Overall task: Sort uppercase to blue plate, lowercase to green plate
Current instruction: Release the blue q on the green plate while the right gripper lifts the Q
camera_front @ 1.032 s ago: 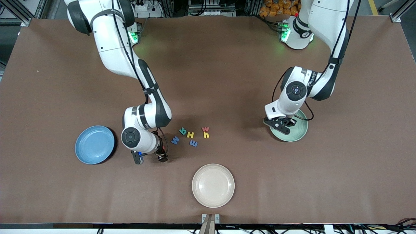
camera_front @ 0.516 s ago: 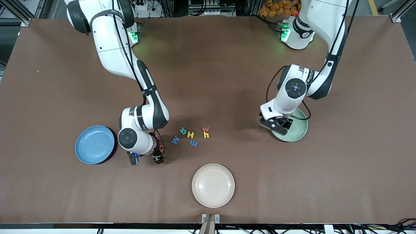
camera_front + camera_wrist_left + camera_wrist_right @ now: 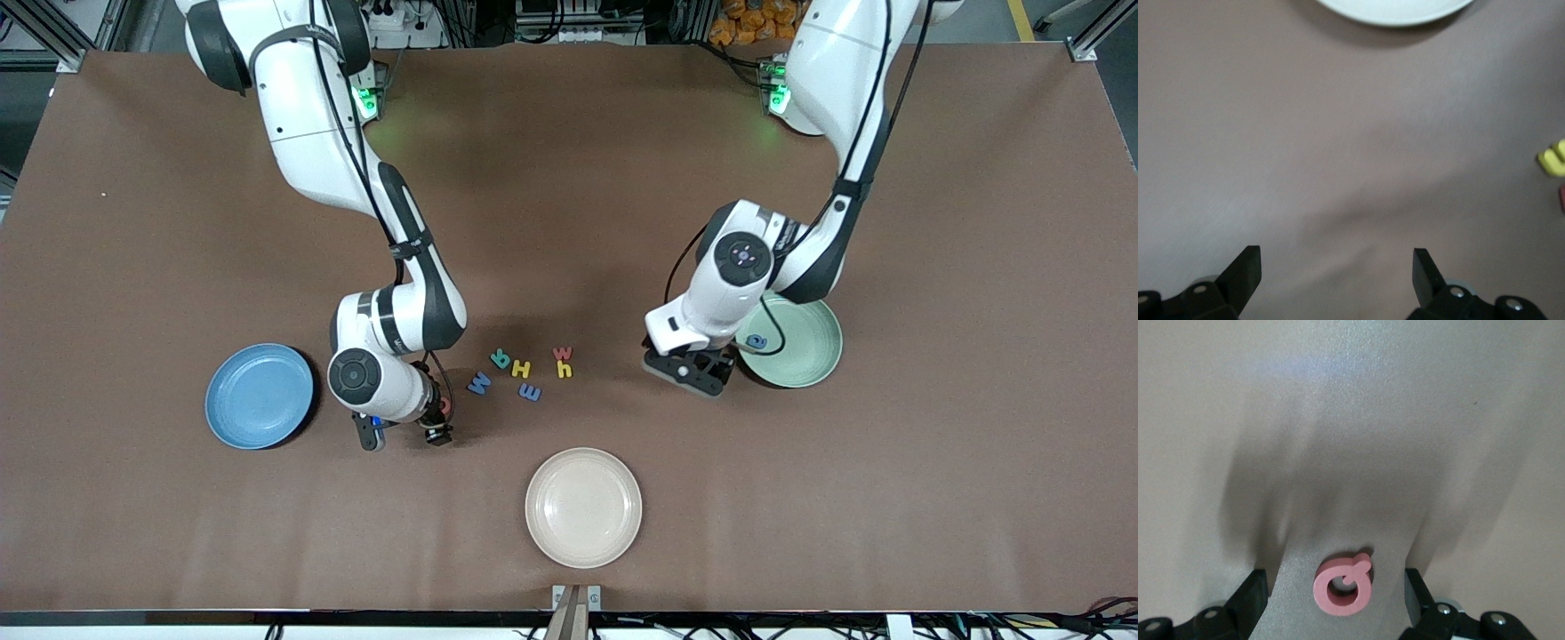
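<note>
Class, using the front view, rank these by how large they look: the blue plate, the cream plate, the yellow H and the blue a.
1. Cream plate, though it lies nearest the camera.
2. Blue plate.
3. Yellow H and blue a: too alike to rank.

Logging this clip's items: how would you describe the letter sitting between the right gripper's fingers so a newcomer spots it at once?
Start at the blue plate; beside it, toward the letter cluster, the right gripper is low over the table with open fingers. Between them lies the red Q, a pink-red ring with a tail, apart from the other letters.
</note>
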`<control>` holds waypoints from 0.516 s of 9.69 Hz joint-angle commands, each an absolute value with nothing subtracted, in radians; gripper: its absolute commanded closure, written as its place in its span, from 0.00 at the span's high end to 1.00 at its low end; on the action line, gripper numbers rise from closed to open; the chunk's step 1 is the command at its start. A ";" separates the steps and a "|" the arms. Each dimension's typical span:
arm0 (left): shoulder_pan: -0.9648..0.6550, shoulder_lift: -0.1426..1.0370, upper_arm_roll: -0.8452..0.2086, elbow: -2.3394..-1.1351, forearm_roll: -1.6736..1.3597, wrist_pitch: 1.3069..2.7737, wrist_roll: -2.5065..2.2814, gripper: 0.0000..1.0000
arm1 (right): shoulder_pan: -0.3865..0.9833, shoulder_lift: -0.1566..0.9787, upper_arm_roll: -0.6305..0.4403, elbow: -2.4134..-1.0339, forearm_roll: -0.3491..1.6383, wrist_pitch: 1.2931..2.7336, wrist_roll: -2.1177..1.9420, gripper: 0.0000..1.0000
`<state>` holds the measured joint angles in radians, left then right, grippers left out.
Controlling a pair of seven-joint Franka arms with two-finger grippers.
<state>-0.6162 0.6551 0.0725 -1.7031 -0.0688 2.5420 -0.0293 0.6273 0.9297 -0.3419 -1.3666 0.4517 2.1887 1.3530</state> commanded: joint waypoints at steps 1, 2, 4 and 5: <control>-0.678 0.773 0.080 -1.535 -0.081 2.533 -0.098 1.00 | 0.644 0.946 -0.360 -1.345 0.440 2.180 1.370 0.00; -0.698 0.802 0.083 -1.482 -0.078 2.534 -0.113 1.00 | 0.644 0.946 -0.360 -1.345 0.437 2.180 1.368 0.00; -0.735 0.831 0.090 -1.434 -0.077 2.533 -0.246 1.00 | 0.647 0.943 -0.362 -1.345 0.422 2.180 1.367 0.00; -0.735 0.833 0.091 -1.428 -0.077 2.533 -0.341 1.00 | 0.647 0.937 -0.365 -1.344 0.408 2.178 1.364 0.00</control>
